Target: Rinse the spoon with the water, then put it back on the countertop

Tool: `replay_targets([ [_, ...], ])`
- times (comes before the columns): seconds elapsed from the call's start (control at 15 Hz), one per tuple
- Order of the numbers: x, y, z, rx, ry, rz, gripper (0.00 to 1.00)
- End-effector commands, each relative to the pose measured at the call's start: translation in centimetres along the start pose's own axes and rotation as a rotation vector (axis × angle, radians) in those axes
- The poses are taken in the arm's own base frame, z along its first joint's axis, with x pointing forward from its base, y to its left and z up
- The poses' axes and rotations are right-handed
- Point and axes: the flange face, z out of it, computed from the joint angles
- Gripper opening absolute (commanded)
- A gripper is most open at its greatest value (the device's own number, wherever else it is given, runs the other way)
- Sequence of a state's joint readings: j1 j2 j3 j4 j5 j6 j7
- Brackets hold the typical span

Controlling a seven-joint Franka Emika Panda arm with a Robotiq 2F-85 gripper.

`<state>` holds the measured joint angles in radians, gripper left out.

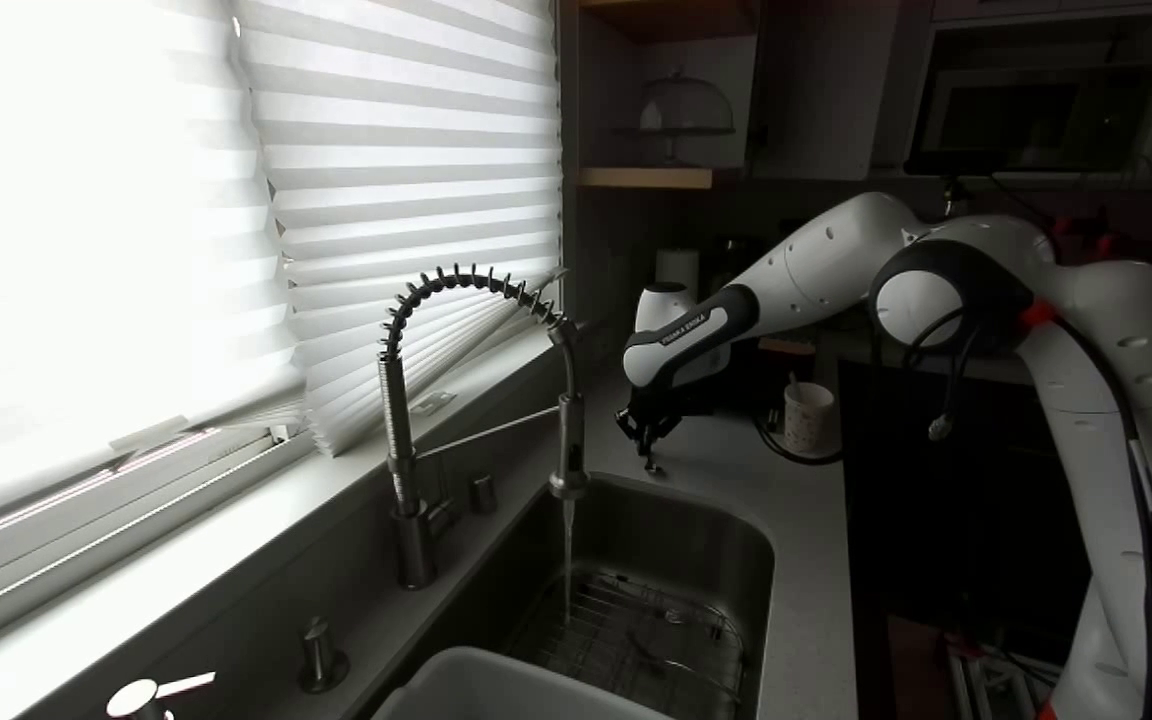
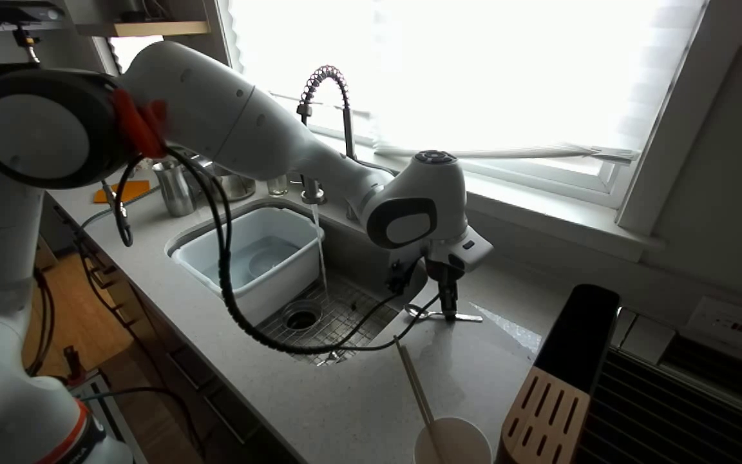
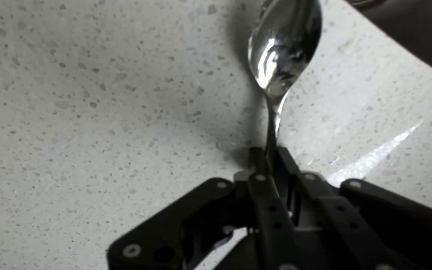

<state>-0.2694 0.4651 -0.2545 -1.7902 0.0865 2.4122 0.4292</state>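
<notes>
A shiny metal spoon lies level at, or just above, the pale speckled countertop; I cannot tell if it touches. My gripper points down with its fingertips closed on the spoon's handle, one on each side. The bowl sticks out ahead toward the sink edge, and the rear of the handle is hidden by the fingers in the wrist view. In an exterior view the spoon shows on both sides of the gripper, beside the sink. In an exterior view the gripper is behind the sink's far end.
Water runs from the coiled faucet into the steel sink. A white tub fills one end of the sink. A pale cup holding sticks and a black-and-wood block stand on the counter. The windowsill runs behind.
</notes>
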Motion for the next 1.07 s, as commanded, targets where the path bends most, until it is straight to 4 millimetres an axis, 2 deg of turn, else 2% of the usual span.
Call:
replay_targets([
  [0.0,0.3,0.0,0.3,0.012,-0.011,0.039,0.03],
  [0.2,-1.1,-0.9,-1.7,0.023,-0.027,0.065,0.03],
  [0.4,-3.0,-2.8,-3.4,0.015,-0.012,0.087,0.03],
  [0.67,-7.1,-6.1,-5.7,0.059,-0.027,0.089,0.03],
  [1.0,-13.2,-8.9,-7.6,0.113,-0.063,0.080,0.03],
])
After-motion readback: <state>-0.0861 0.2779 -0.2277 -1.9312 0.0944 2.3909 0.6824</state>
